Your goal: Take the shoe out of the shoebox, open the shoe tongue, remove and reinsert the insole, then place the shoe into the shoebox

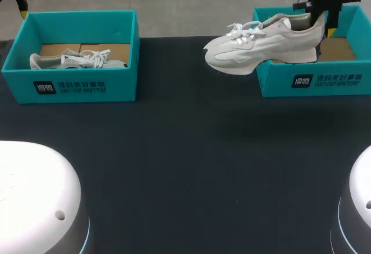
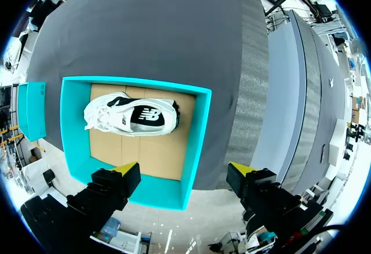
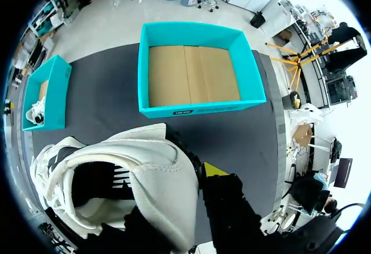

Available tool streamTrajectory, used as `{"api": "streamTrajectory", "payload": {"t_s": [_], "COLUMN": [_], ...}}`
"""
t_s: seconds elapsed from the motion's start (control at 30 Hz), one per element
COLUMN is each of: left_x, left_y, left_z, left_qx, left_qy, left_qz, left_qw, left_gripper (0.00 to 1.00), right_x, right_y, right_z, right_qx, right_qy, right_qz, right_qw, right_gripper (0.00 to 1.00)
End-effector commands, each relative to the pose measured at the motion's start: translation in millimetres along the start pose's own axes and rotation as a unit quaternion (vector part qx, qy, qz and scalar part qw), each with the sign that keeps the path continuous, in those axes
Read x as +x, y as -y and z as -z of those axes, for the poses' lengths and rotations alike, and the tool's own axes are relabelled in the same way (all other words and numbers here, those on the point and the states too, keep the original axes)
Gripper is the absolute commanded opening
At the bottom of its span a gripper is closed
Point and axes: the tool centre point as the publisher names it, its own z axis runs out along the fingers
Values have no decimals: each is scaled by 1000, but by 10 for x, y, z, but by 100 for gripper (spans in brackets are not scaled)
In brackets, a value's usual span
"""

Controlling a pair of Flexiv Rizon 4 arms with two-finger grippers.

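Shoe aloft in right end effector

The table in front of me has a dark, near-black top that fills the head view from the lower edge up to the upper quarter of the frame. Light lies soft and even on it. Seen from my left wrist, a paler ribbed strip runs along one edge.
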Motion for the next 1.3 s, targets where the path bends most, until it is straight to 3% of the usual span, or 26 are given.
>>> {"api": "streamTrajectory", "payload": {"t_s": [0.03, 0.47, 0.77, 0.9, 1.3], "left_x": [5, 5, 5, 5, 5], "left_y": [5, 5, 5, 5, 5], "left_z": [4, 4, 4, 4, 4], "left_qx": [0, 0, 0, 0, 0], "left_qy": [-1, -1, -1, -1, -1], "left_qz": [-1, -1, -1, -1, -1], "left_qw": [1000, 1000, 1000, 1000, 1000], "left_gripper": [100, 100, 100, 100, 100], "right_x": [89, 509, 730, 806, 806], "right_y": [218, 894, 1201, 1294, 1294], "right_z": [24, 46, 5, -57, -57], "right_qx": [-16, -10, -10, 1, 1], "right_qy": [-1, 10, 28, 51, 51], "right_qz": [0, 23, 55, 64, 64], "right_qw": [1000, 1000, 998, 997, 997], "right_gripper": [0, 0, 0, 0, 0]}}
